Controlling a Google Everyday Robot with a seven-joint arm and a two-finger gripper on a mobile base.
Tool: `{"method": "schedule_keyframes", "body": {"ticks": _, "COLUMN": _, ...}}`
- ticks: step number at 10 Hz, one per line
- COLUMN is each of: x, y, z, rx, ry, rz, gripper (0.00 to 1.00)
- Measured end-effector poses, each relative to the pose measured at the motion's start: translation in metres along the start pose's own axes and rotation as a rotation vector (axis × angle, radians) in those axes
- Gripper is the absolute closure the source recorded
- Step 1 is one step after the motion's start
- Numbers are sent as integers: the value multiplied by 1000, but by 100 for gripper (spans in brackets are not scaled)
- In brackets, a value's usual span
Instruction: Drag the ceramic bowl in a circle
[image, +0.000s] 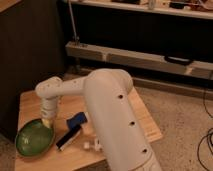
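Gripper at far-right rim of ceramic bowl, front-left corner of table.
Nearest: thick white arm link up from btm edge, covering table centre. Small white pcs by front edge, just beside link. Bowl green, glossy, upright, flat on wood. Black-and-white bar just right of bowl; blue block just behind bar. Gripper pointed down under wrist, tip at rim; rim pinched or only touched – cannot tell. Beyond table: speckled floor, grey metal rail, dark wall.
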Motion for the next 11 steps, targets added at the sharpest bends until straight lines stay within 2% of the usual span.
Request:
{"method": "schedule_keyframes", "body": {"ticks": 2, "x": 7, "y": -27, "z": -12, "rx": 45, "ry": 15, "rz": 43, "gripper": 93}}
{"method": "schedule_keyframes", "body": {"ticks": 4, "x": 25, "y": -68, "z": -25, "rx": 81, "ry": 35, "rz": 129, "gripper": 93}}
{"method": "schedule_keyframes", "body": {"ticks": 7, "x": 75, "y": -117, "z": -48, "rx": 140, "ry": 43, "rz": 262, "gripper": 93}}
{"method": "schedule_keyframes", "body": {"ticks": 8, "x": 91, "y": -125, "z": -55, "rx": 165, "ry": 53, "rz": 280, "gripper": 93}}
{"method": "schedule_keyframes", "body": {"ticks": 9, "x": 99, "y": -126, "z": -57, "rx": 175, "ry": 59, "rz": 283, "gripper": 93}}
{"method": "schedule_keyframes", "body": {"ticks": 11, "x": 113, "y": -113, "z": -54, "rx": 184, "ry": 68, "rz": 268, "gripper": 93}}
